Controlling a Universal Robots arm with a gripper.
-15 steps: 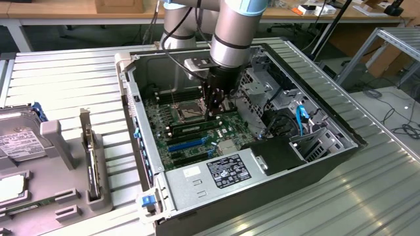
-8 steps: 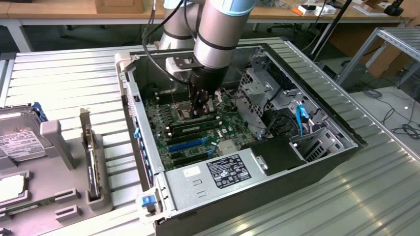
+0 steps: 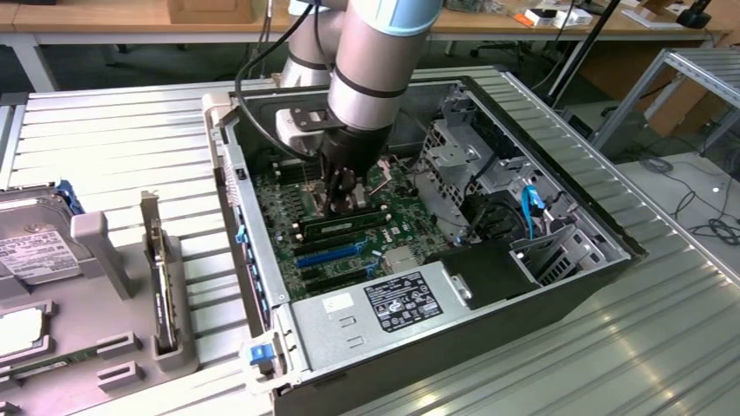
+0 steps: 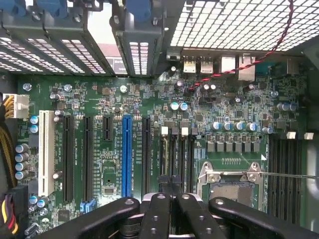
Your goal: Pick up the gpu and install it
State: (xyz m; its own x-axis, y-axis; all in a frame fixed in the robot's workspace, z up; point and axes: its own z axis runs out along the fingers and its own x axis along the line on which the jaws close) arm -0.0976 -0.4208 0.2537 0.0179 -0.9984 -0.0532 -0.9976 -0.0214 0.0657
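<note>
The gpu (image 3: 335, 228) is a narrow green stick with black chips. It stands on edge in a slot on the motherboard (image 3: 399, 204) inside the open computer case (image 3: 578, 286). My gripper (image 3: 345, 206) hangs straight down into the case with its tips just above the stick's top edge; I cannot tell whether they touch it. In the wrist view my gripper (image 4: 172, 183) is shut, its black fingers (image 4: 158, 209) pressed together over the dark slots with white clips (image 4: 164, 131), beside the CPU socket (image 4: 232, 181).
Just in front of the stick, a long blue slot (image 4: 126, 154) runs beside the fingers. A labelled power supply (image 3: 393, 299), a metal drive cage (image 3: 457, 156) and a blue cable (image 3: 532, 208) crowd the case. A grey tray (image 3: 104, 329) holds an upright dark card (image 3: 156, 277).
</note>
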